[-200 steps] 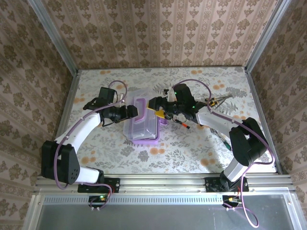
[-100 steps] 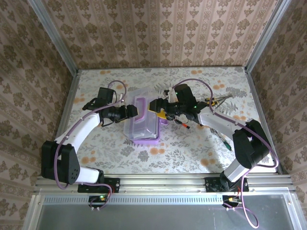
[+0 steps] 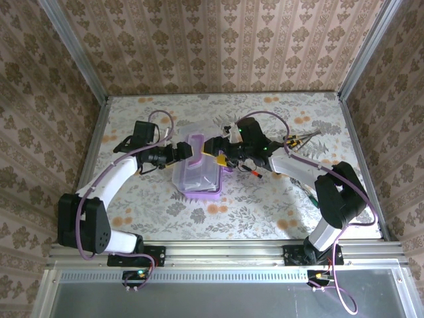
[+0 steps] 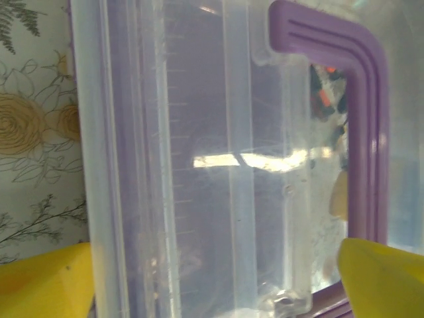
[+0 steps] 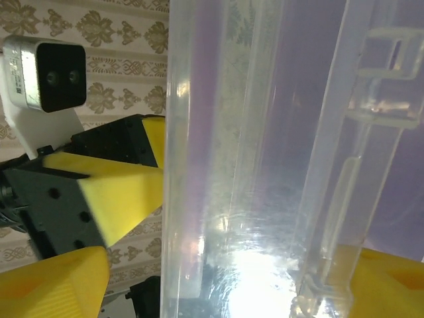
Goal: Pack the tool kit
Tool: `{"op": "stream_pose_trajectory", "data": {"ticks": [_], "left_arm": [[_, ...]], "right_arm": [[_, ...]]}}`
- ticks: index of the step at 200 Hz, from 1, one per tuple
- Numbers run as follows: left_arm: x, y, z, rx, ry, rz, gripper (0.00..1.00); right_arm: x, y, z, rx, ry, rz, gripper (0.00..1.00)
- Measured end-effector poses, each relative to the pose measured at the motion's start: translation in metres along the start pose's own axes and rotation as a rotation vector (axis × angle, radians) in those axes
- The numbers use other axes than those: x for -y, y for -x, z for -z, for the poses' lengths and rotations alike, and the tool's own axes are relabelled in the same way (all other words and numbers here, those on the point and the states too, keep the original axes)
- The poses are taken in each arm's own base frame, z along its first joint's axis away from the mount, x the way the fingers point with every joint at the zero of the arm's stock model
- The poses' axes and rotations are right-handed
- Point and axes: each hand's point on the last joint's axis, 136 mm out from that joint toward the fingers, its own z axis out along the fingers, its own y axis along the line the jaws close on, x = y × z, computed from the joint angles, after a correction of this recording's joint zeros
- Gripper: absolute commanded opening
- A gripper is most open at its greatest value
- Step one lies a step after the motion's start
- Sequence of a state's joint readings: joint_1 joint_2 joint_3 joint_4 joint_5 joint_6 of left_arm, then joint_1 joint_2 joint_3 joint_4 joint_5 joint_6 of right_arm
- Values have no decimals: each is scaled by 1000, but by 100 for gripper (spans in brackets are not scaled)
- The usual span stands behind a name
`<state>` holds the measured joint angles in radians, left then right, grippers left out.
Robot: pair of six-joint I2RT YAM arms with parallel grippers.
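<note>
The tool kit is a clear plastic box with purple trim [image 3: 197, 180] in the middle of the table. Its clear lid [image 3: 196, 150] stands tilted up at the far end. My left gripper [image 3: 187, 152] is open around the lid from the left; in the left wrist view the lid [image 4: 199, 165] and its purple handle [image 4: 363, 99] span the space between the yellow fingers of that gripper [image 4: 215, 285]. My right gripper [image 3: 213, 146] reaches in from the right and stands open around the lid's edge [image 5: 265, 165], with a gap beside one finger [image 5: 53, 285].
Pliers with orange-yellow handles [image 3: 301, 138] lie at the right rear of the table. A small red-tipped tool [image 3: 254, 173] and a green-handled tool [image 3: 311, 196] lie nearer the front. Metal posts and patterned walls close the table in. The left arm's finger [image 5: 112, 199] faces the right wrist camera.
The lid stands tilted up much as before. Both grippers have barely moved.
</note>
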<state>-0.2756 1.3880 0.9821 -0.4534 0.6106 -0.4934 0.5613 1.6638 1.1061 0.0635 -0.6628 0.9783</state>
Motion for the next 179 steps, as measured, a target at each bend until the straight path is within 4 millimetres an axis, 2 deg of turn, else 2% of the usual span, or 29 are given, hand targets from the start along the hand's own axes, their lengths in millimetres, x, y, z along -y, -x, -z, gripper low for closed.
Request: {"op": "stream_pose_trajectory", "data": {"ticks": [30,52,102,136,179], "left_arm": [[-3,7,6,16,-13,12,100],[-8,16,18,54,-18,28,100],[-7,27,68,204,20,16,100],[3,5,95,242,104,-49,100],[27,-49,114,229,208,-242,100]], "right_arm": [[-11,3,0,1,10,9,86],[-25,5,-1,0,27,32,86],[-41,3,-9,-18,42,62,85],[-45,4,-16,-30,40,62,85],[-48,5,-17,-28,43,56,84]]}}
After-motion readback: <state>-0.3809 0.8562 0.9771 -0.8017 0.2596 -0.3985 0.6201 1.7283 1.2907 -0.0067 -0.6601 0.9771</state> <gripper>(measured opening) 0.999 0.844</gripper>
